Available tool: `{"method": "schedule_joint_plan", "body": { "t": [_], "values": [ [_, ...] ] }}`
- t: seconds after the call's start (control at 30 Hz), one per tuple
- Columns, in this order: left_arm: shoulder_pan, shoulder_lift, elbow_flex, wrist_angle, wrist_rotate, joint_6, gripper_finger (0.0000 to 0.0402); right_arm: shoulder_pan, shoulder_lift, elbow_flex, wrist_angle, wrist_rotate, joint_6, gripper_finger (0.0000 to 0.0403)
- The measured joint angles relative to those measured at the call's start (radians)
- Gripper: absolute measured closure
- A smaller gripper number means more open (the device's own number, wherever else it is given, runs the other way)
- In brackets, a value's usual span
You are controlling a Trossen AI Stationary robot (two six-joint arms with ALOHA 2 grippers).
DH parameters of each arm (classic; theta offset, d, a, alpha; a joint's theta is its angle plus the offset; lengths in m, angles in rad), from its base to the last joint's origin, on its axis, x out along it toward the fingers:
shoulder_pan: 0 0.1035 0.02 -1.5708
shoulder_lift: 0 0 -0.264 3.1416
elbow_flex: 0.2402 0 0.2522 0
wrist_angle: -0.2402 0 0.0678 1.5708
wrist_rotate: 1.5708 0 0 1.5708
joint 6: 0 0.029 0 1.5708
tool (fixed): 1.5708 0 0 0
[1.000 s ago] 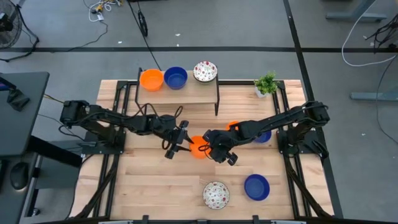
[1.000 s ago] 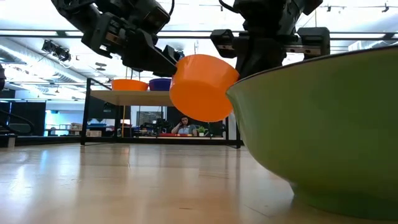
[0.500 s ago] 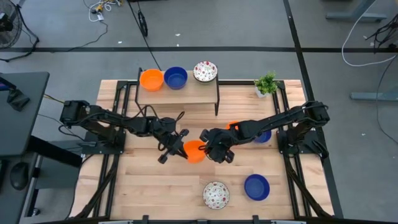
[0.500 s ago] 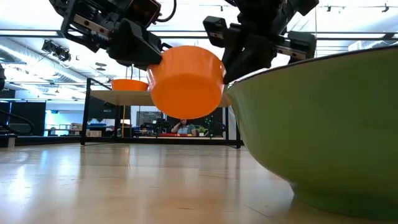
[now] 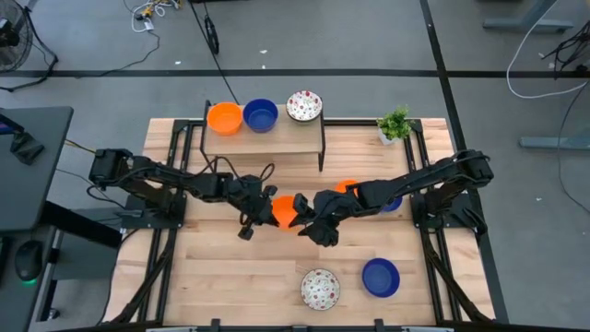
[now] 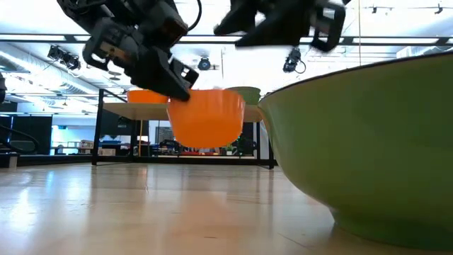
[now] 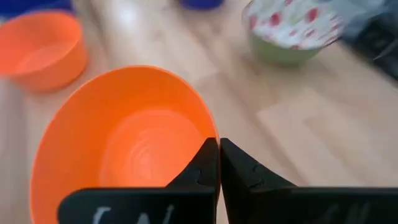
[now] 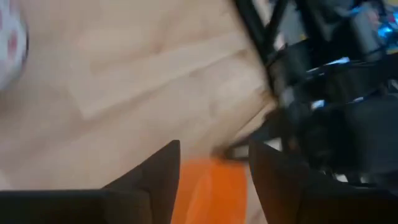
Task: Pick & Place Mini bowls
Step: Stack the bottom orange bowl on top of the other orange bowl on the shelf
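Two arms reach in from opposite sides and meet over the middle of the wooden table. The left gripper is clamped on the rim of an orange mini bowl, holding it in the air, roughly level, above the boards. The right gripper sits just beside that bowl, its fingers spread apart and gripping nothing.

L arm fingers pinched shut mid-table; R arm's apparently spread.
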State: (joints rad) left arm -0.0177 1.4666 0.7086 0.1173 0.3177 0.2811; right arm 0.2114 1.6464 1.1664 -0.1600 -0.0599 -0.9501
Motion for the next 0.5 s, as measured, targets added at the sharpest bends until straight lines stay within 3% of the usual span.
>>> {"method": "schedule_joint_plan", "body": {
  "t": [0.13,0.3,0.5],
  "values": [
    [-0.017,-0.008,0.015,-0.076,-0.161,0.0,0.0397,0.022,-0.038,0.0,-0.053,0.017,0.238,0.0218],
    [-0.052,-0.02,0.173,-0.35,-0.337,-0.009,0.0396,0.035,-0.047,-0.018,-0.129,0.042,0.543,0.0246],
    [-0.07,-0.021,0.452,-0.738,-0.565,-0.065,0.0397,0.07,-0.047,-0.147,-0.041,0.287,0.763,0.0287]
  ]
}}
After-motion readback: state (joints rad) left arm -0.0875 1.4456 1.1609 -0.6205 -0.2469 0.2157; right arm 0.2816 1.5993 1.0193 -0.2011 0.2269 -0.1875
